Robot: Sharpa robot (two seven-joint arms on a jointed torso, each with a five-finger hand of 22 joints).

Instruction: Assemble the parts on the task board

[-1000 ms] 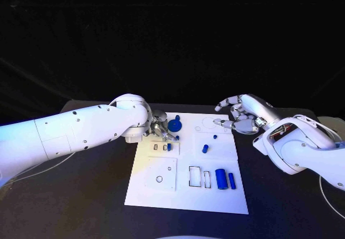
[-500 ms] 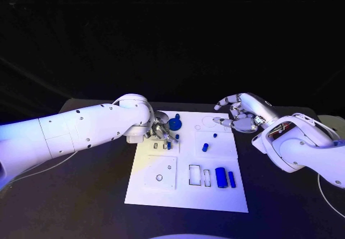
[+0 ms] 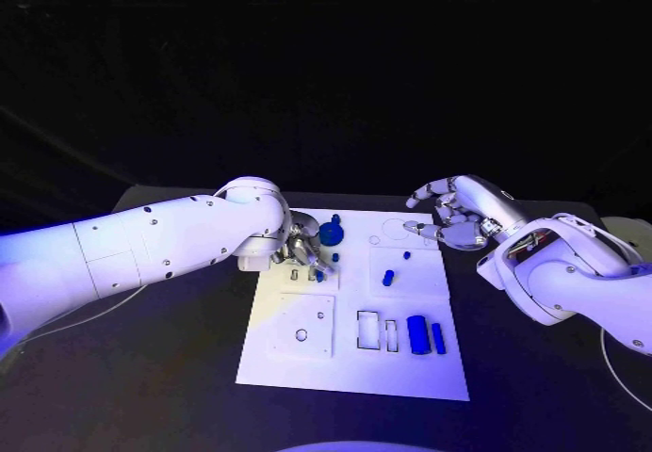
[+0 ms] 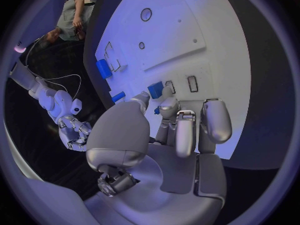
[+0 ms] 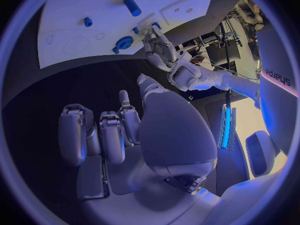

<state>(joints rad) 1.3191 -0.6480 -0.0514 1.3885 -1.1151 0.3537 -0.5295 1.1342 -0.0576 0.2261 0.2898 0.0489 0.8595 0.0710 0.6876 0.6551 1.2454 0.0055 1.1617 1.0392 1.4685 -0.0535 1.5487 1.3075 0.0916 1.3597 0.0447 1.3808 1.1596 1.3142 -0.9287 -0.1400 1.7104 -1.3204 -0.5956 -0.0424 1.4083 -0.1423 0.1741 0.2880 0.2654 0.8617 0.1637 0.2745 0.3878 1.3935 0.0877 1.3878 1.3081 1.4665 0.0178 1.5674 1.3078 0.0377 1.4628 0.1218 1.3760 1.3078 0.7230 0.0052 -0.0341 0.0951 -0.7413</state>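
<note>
A: Black table (image 3: 163, 377), dark room behind, and a flat white board (image 3: 353, 363) lying in the middle. What is the left hand doing?

B: The left hand (image 3: 306, 247) is down over the board's far left corner, fingers bent onto a small blue peg (image 4: 155, 90) beside two narrow slots. I cannot tell if it grips the peg or only touches it.

A: And which way does the peg lie?

B: Right at its fingertips (image 4: 185, 116), so the left hand is much nearer. A round blue knob (image 3: 331, 234) stands just beyond it.

A: Further right?

B: A short blue pin (image 3: 387, 278) at mid-board, then two smooth blue bars (image 3: 418, 335) near the near right corner, long axes running far to near.

A: The right hand?

B: The right hand (image 3: 455, 218) hovers off the far right corner, fingers loosely curled, holding nothing.
</note>
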